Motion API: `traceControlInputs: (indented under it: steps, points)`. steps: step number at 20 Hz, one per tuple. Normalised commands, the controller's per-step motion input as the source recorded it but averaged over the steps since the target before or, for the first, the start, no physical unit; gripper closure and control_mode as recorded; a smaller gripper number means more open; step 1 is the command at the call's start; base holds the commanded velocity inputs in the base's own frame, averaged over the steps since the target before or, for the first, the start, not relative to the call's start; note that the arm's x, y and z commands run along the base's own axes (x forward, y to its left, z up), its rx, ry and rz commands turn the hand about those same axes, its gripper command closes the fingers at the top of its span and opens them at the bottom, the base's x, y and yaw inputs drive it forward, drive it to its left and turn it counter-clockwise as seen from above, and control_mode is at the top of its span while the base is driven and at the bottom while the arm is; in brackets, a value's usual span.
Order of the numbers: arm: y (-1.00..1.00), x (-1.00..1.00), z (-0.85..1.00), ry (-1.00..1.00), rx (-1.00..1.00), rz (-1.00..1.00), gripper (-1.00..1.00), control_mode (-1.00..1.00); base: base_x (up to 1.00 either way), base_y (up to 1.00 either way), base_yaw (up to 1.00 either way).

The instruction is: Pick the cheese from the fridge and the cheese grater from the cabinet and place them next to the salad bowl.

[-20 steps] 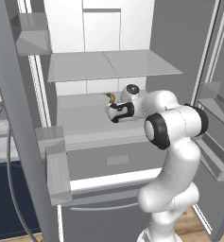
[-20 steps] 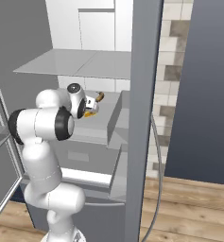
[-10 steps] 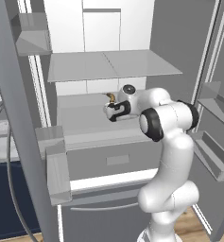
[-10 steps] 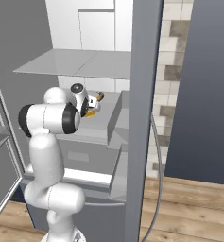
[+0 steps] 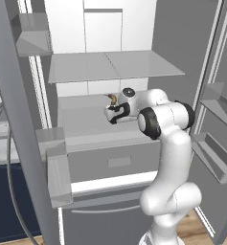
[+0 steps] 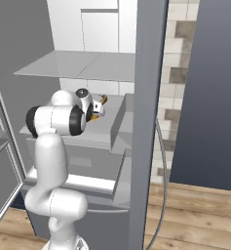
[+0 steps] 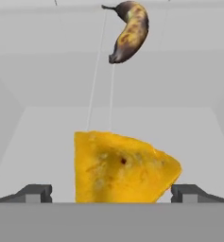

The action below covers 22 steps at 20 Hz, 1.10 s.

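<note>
The fridge (image 5: 134,72) stands wide open, both doors swung out to the sides, and the white arm reaches in over the lower shelf (image 5: 81,122) just under the pale middle shelf. The hand (image 5: 116,112) sits low above that shelf, pointed mostly down at it.

From the camera on the hand, the cheese (image 7: 123,168) is right in front: a yellow-orange wedge lying on the shelf floor, its broad face turned toward the lens. The two dark fingertips (image 7: 35,193) stand apart, one off each side of the wedge, with the cheese between them. The left tip is clear of the cheese; the right tip sits just beside its pointed corner, and I cannot tell whether it touches. The hand has not closed on anything.

Further back on the same shelf, past the cheese and near the rear wall, lies a curved brown banana (image 7: 130,30), well apart from the wedge. In the left base view a small brownish bit (image 5: 112,99) peeks out just behind the hand; in the right base view a speck of yellow-orange (image 6: 103,100) shows at the tip of the hand, too small to say more.

Below the shelf are the closed grey drawers (image 5: 112,162). The door bins (image 5: 57,167) on the left door hang near the arm's elbow. A tiled wall (image 6: 178,73) and wooden floor (image 6: 200,215) show to the right of the fridge.
</note>
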Motion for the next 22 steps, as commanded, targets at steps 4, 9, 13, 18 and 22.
traceControlInputs:
  steps: [4,9,13,18,22]
  points:
    - [0.0,0.12,-0.29,0.0,0.0,0.0,-1.0,-1.0,0.0,0.0,0.0]
    - [0.0,0.09,-0.28,0.0,0.0,0.0,1.0,-1.0,0.0,0.0,0.0]
    - [-0.06,-0.07,-0.25,0.0,0.0,0.0,1.0,-1.0,0.0,0.0,0.0]
    - [-0.07,-0.35,-0.27,-0.01,0.0,0.0,1.0,-1.0,0.0,0.0,0.0]
    - [-0.01,-0.51,-0.02,-0.01,0.05,0.0,1.0,-1.0,0.0,0.0,0.0]
